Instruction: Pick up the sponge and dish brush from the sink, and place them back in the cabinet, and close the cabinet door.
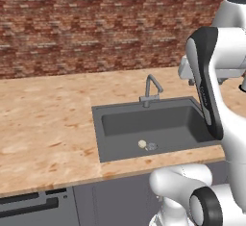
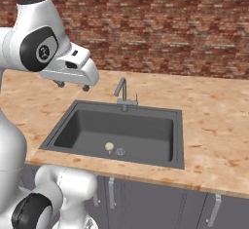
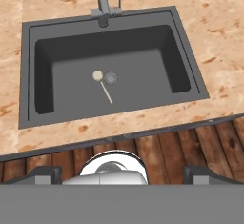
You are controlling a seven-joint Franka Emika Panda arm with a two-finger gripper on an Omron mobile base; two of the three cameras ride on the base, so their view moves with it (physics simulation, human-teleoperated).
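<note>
Item: dish brush point(image 3: 102, 83), lying on the floor of the sink point(image 3: 43, 51), just beside the round drain point(image 3: 111, 77) and well apart from the basin walls. Its round cream head is sitting close to the drain, toward the faucet point(image 3: 101, 1) side; in the hand view its thin pale handle is running from the head away from the faucet and slanting slightly toward the basin's right, so the long axis is lying flat and diagonal, head toward the back wall, handle tip toward the front rim. In the left base view the brush is showing as a small cream dot point(image 1: 142, 144) next to the drain. Item: gripper point(image 2: 73, 85), hanging high above the tabletop point(image 1: 43, 124) at the sink's edge; the fingers are standing fully spread, grasping nothing. Status: the task is appearing to be at its start. The brush is not yet lifted; no green sponge is being made out in the basin, so its whereabouts cannot be told. Stowing in the cabinet and closing its door are both remaining.
</note>
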